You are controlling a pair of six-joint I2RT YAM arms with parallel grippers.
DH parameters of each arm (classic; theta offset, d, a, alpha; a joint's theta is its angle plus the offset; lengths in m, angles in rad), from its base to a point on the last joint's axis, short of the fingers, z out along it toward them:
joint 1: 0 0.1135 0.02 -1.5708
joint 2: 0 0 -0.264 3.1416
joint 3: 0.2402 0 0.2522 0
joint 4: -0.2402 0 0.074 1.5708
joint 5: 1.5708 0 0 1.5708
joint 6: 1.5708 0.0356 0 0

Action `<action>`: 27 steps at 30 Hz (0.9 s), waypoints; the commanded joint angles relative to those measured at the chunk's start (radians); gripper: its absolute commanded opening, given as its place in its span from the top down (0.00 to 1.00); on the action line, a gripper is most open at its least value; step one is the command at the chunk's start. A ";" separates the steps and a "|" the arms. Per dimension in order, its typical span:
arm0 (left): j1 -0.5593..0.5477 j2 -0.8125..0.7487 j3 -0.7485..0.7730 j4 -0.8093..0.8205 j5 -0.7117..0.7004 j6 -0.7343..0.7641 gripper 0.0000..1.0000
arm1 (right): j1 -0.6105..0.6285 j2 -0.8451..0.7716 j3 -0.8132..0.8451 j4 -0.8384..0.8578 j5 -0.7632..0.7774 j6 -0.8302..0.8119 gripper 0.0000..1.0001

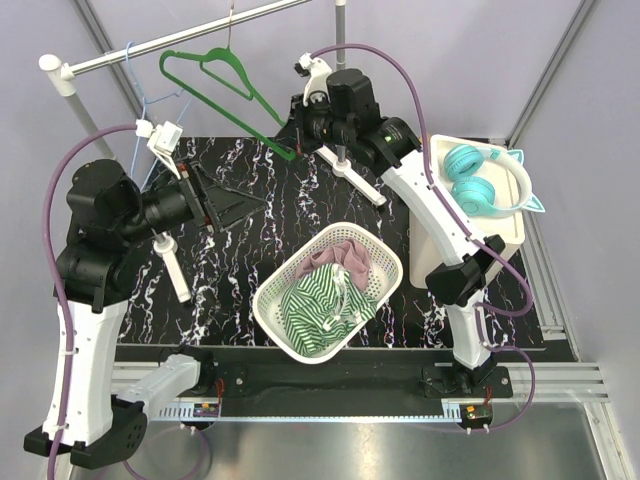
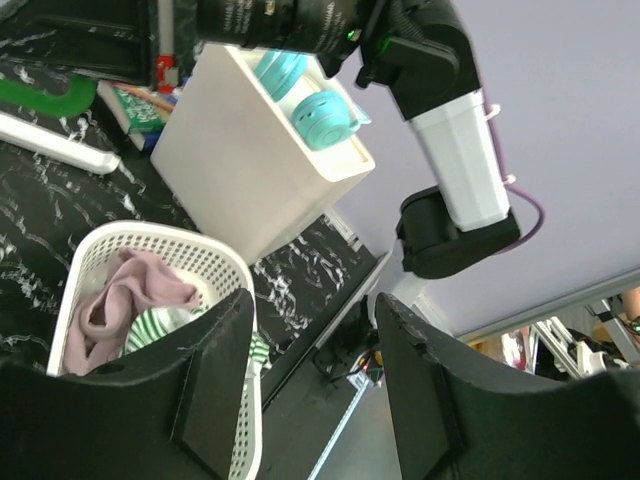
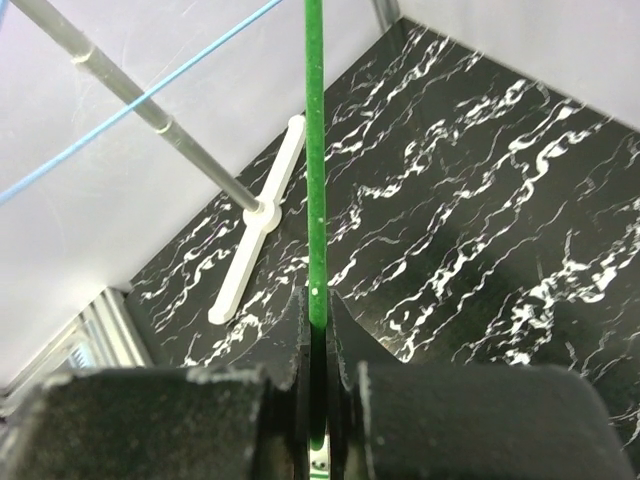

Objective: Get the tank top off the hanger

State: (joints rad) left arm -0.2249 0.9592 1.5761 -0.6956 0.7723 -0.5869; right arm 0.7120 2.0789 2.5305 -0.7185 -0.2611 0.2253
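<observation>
The green-and-white striped tank top (image 1: 320, 305) lies in the white basket (image 1: 385, 262), beside a pink garment (image 1: 345, 255); it also shows in the left wrist view (image 2: 160, 322). The bare green hanger (image 1: 215, 75) hangs from the rail (image 1: 150, 45). My right gripper (image 1: 295, 150) is shut on the hanger's lower right end, and in the right wrist view the hanger's green bar (image 3: 315, 150) runs up from between the shut gripper (image 3: 318, 320). My left gripper (image 1: 238, 205) is open and empty above the table's left side, apart from the hanger; the left wrist view (image 2: 315, 370) shows nothing between its fingers.
A white bin (image 1: 490, 225) holding teal headphones (image 1: 475, 180) stands at the right. A blue wire hanger (image 1: 150, 100) hangs at the rail's left end. The rack's pole (image 3: 150, 120) and white foot (image 3: 255, 235) stand at the table's back.
</observation>
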 commanded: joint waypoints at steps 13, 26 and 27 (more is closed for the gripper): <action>0.004 0.024 0.001 -0.127 -0.077 0.067 0.43 | -0.013 -0.057 -0.093 0.002 -0.033 0.062 0.79; 0.004 -0.043 -0.105 -0.136 -0.080 0.001 0.43 | -0.013 -0.184 -0.226 -0.076 0.028 0.114 0.14; 0.006 -0.050 -0.113 -0.136 -0.082 -0.004 0.43 | -0.013 -0.219 -0.269 -0.075 0.033 0.117 0.12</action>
State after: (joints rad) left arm -0.2237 0.9424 1.4933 -0.8448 0.7002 -0.5583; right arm 0.7059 1.9995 2.3302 -0.7609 -0.2638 0.3225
